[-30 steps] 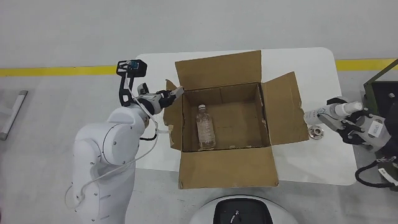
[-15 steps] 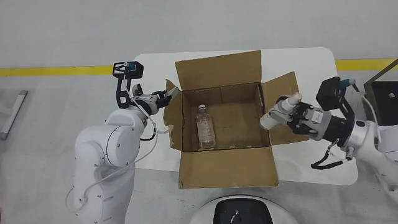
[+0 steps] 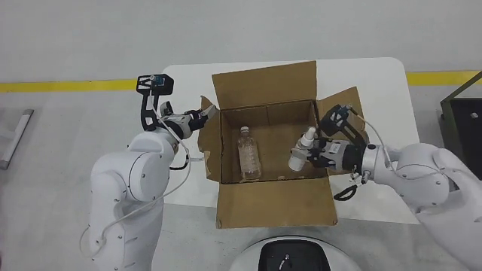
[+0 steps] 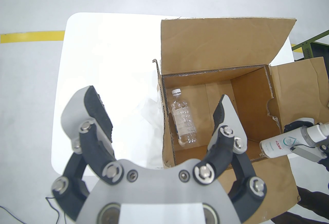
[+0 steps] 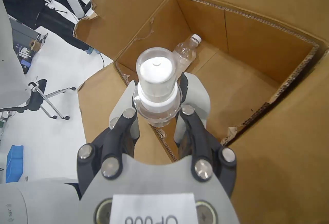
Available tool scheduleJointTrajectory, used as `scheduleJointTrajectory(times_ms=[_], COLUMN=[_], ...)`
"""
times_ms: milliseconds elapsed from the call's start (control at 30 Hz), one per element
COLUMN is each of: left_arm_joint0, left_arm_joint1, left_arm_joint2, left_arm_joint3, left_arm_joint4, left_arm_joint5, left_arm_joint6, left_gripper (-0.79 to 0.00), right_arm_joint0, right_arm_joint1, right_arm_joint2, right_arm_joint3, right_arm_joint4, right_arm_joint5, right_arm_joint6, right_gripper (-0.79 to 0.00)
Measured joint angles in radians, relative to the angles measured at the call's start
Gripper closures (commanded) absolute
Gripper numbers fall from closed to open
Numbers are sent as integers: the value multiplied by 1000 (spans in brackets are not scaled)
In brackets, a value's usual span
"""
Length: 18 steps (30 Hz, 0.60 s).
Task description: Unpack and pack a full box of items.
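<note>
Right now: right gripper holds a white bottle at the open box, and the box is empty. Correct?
Not empty. The top view shows a clear plastic bottle lying on the floor of the box, near its wall on the left arm's side. The rest holds: the right gripper is shut on the white bottle at the open box.

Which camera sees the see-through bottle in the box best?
The left wrist view: the clear bottle lies whole, cap to base, on the box floor. The top view shows it whole, farther off. In the right wrist view the white bottle in the right gripper hides its base.
</note>
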Motion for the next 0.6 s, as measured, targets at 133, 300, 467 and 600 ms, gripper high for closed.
scheduleJointTrajectory(times_ms=[133, 300, 467, 600], left_arm_joint0=[0, 0, 0, 0], left_arm_joint1=[0, 0, 0, 0], left_arm_joint2=[0, 0, 0, 0], left_arm_joint3=[0, 0, 0, 0], left_arm_joint4=[0, 0, 0, 0], left_arm_joint5=[0, 0, 0, 0], left_arm_joint6=[0, 0, 0, 0], left_gripper=[-785, -785, -785, -785], right_arm_joint0=[0, -4, 55, 179], right_arm_joint1=[0, -1, -15, -42], right_arm_joint2=[0, -2, -54, -162], right_arm_joint3=[0, -4, 51, 140], right_arm_joint4=[0, -8, 2, 12], right_arm_joint5=[0, 3, 67, 144], right_arm_joint6=[0, -16, -22, 20], right_gripper=[0, 0, 0, 0])
